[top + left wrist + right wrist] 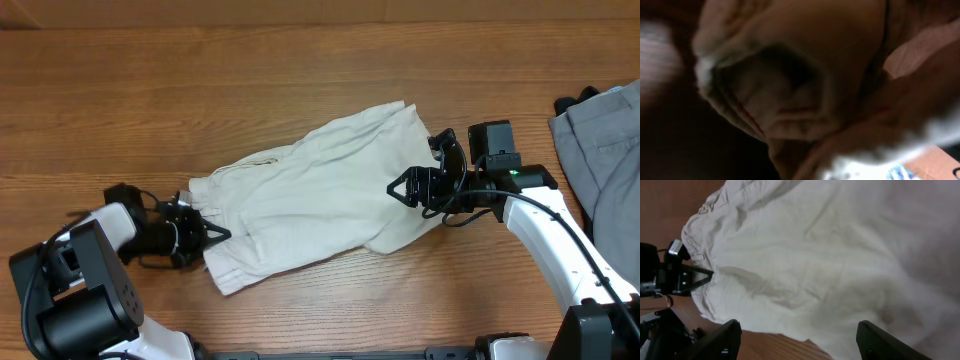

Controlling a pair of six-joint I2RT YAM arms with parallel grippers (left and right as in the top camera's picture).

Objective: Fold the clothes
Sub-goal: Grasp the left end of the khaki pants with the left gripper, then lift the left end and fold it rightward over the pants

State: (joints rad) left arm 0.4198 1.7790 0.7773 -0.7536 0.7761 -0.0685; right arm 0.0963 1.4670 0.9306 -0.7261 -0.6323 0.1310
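Right gripper (799, 327): my fingers (722, 342) spread wide, holding nothing, poised over shorts (310, 195) right half. Left gripper (212, 237) at shorts' left edge, gripping it, cloth fills view. Shorts rumpled mid-table (300, 70), wood showing around; grey garment (605, 140) far right.

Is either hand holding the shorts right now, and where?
Right hand is open over the shorts, holding nothing. Left hand sits at the edge nearest it; it grips the cloth there.
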